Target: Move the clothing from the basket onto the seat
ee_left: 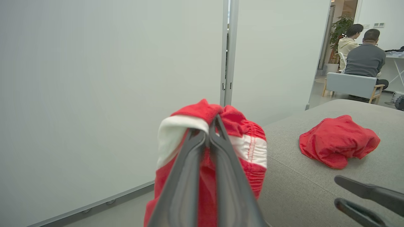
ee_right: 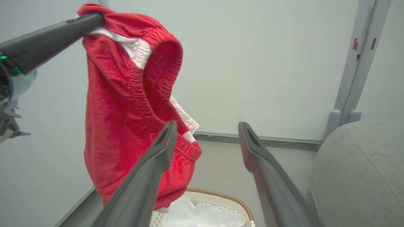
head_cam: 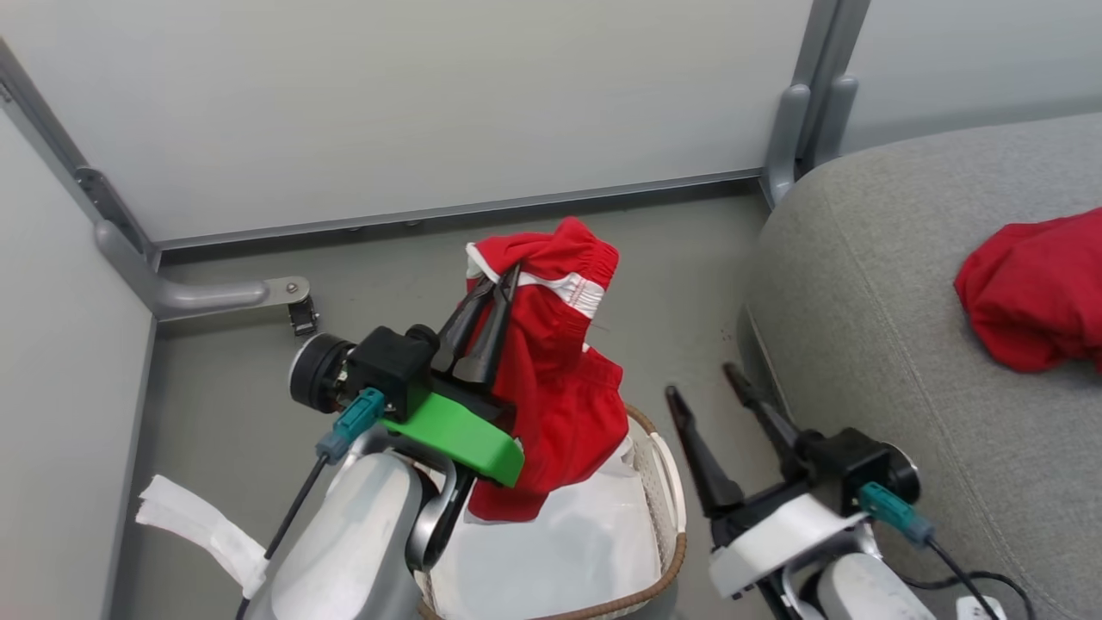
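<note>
**Clothing (ee_left: 249, 132) hangs from the left claw (head_cam: 508, 274)**

The grey seat (head_cam: 861, 344) lies right of both claws, with one red garment (head_cam: 1033, 293) crumpled on it, well apart from the right claw (head_cam: 701, 381). The basket (head_cam: 671, 551) sits below the left claw, a white liner (head_cam: 568, 551) inside. The other red garment (ee_right: 126, 110) dangles above the basket, its white-striped waistband pinched in the clenched left claw. The right claw is released, with nothing between its spread fingers.

Our left gripper (head_cam: 508, 280) has dark tapered fingers (head_cam: 491, 340), a green bracket (head_cam: 456, 435) and a silver forearm (head_cam: 362, 534). Our right gripper (head_cam: 702, 383) has a white bracket (head_cam: 775, 534). Both carry teal plugs (head_cam: 357, 413) on black cables (head_cam: 297, 508).
</note>
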